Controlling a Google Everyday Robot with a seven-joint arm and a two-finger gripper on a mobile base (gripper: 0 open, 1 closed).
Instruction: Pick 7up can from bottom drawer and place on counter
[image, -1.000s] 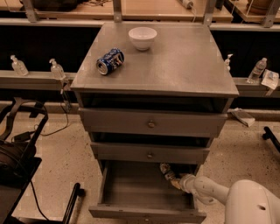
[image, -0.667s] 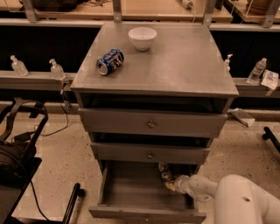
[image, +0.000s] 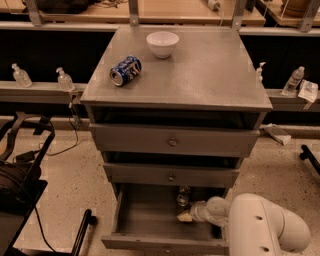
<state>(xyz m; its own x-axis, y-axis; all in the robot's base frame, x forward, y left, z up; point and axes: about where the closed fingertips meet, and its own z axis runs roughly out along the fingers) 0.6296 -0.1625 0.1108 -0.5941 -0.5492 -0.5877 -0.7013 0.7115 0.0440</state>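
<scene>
The bottom drawer (image: 150, 217) is pulled open below two partly open knobbed drawers. The 7up can (image: 183, 195) lies on its side at the back of it, right of centre, partly shadowed by the drawer above. My gripper (image: 185, 215) reaches into the drawer from the right and sits low, just in front of the can and very close to it. The white arm (image: 265, 230) fills the lower right corner. The counter (image: 200, 70) is the grey metal cabinet top.
A blue can (image: 125, 70) lies on its side on the counter's left. A white bowl (image: 162, 43) stands at its back. Small bottles (image: 65, 79) line the ledges on both sides. A black cart (image: 20, 165) stands at the left.
My arm has reached further left into the bottom drawer, bringing the gripper closer to the 7up can. The can has turned and shifted slightly left; the blue can and the bowl have not moved.
</scene>
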